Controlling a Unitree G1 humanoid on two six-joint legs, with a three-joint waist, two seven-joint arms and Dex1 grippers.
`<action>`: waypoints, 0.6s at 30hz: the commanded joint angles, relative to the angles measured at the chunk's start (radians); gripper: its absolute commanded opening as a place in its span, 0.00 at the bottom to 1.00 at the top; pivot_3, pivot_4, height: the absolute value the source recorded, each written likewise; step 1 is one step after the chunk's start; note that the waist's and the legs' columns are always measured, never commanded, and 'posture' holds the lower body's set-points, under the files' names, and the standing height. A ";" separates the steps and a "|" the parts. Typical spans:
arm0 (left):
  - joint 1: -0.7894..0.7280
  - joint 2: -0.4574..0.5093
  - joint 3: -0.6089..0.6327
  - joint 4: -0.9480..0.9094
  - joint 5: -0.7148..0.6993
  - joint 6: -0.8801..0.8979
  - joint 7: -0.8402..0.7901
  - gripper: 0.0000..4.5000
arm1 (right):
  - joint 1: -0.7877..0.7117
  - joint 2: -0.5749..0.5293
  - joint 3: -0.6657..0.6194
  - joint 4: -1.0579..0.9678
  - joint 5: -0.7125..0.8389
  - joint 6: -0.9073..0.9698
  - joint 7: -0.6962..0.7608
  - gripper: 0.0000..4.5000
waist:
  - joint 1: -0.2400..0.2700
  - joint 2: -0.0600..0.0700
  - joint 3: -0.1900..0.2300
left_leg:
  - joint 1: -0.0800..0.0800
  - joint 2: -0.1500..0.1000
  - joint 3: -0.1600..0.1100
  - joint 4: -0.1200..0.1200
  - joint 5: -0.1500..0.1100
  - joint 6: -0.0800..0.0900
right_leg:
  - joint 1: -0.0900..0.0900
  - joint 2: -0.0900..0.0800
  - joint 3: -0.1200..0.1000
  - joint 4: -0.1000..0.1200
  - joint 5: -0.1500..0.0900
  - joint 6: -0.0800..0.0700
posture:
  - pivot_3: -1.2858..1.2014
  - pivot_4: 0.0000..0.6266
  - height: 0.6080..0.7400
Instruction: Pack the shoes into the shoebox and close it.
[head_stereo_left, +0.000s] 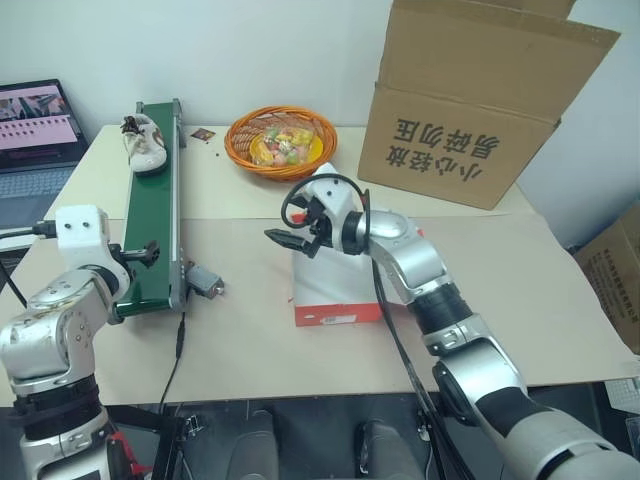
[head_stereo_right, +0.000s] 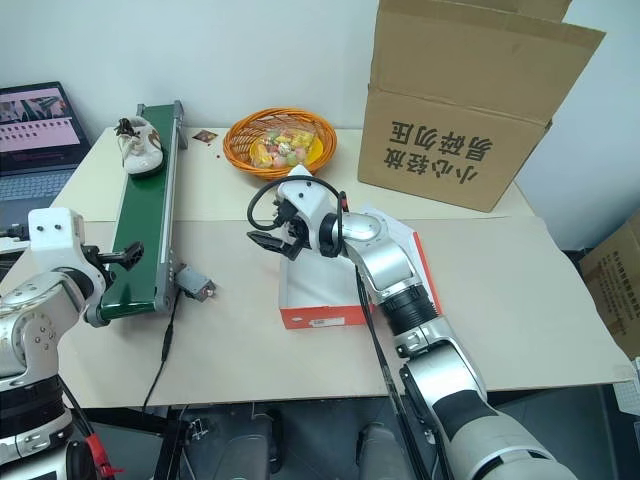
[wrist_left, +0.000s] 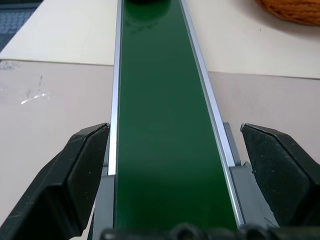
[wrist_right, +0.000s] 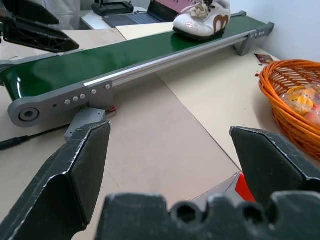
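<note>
One white sneaker (head_stereo_left: 143, 146) with dark trim and laces lies at the far end of a green conveyor belt (head_stereo_left: 152, 220); it also appears in the right wrist view as the sneaker (wrist_right: 202, 20). The red-orange shoebox (head_stereo_left: 335, 315) sits open at the table's middle, its white inside largely hidden by my right arm. Above the box's far left corner my right gripper (head_stereo_left: 290, 240) hangs open and empty, pointing toward the belt. My left gripper (wrist_left: 175, 165) is open too, its fingers spread on either side of the belt's near end, holding nothing.
An orange basket (head_stereo_left: 280, 140) of wrapped sweets stands behind the shoebox. A large brown carton (head_stereo_left: 470, 110) with Chinese characters fills the back right. A laptop (head_stereo_left: 35, 130) sits at the far left. A small grey motor block (head_stereo_left: 205, 285) and cable hang off the belt's near end.
</note>
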 joint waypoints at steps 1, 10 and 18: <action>-0.054 0.042 0.015 -0.010 0.006 0.057 0.005 1.00 | 0.001 0.005 -0.030 -0.055 0.008 0.006 -0.014 0.99 | 0.000 0.000 0.000 | 0.000 0.000 0.000 0.000 0.000 0.000 | 0.000 0.000 0.000 0.000 0.000 0.000 | 0.52 0.24 0.91; -0.079 0.090 -0.044 0.035 0.057 0.012 -0.007 1.00 | 0.020 0.018 -0.038 -0.077 0.019 0.026 -0.032 0.99 | -0.002 0.000 0.000 | 0.000 0.000 0.000 0.000 0.000 0.000 | 0.000 0.000 0.000 0.000 0.001 -0.001 | 0.52 0.24 0.91; -0.084 0.084 -0.055 0.066 0.075 -0.017 -0.016 1.00 | 0.048 0.023 -0.034 -0.115 0.020 0.050 -0.044 0.99 | -0.003 0.000 0.000 | 0.000 0.000 0.000 0.000 0.000 0.000 | 0.000 0.000 0.000 0.000 0.001 -0.001 | 0.52 0.24 0.91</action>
